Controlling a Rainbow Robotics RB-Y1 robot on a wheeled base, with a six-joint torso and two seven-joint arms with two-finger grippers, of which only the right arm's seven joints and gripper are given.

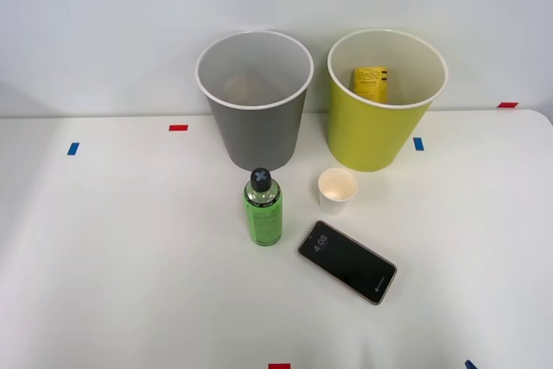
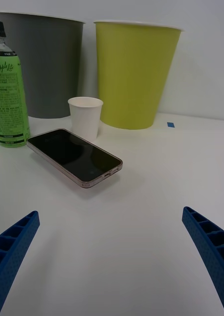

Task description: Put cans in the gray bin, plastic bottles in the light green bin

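The plastic bottle (image 1: pixel 263 209) with a green label and a black cap stands upright in front of the gray bin (image 1: pixel 257 131). To the right of that bin stands the light green bin (image 1: pixel 367 131). A yellow-orange can (image 1: pixel 371 82) with dark print leans against its inner back wall. In the right wrist view my right gripper (image 2: pixel 109 212) is open and holds nothing, low over the table. Beyond its blue fingers (image 2: pixel 13 242) are the bottle (image 2: pixel 8 94), the gray bin (image 2: pixel 47 64) and the light green bin (image 2: pixel 134 74).
A white paper cup (image 1: pixel 336 189) stands between the bottle and the light green bin. A black phone (image 1: pixel 347 261) lies flat nearer the table's front. From the wrist, the phone (image 2: pixel 74 155) lies before the cup (image 2: pixel 85 116). Coloured tape marks dot the table.
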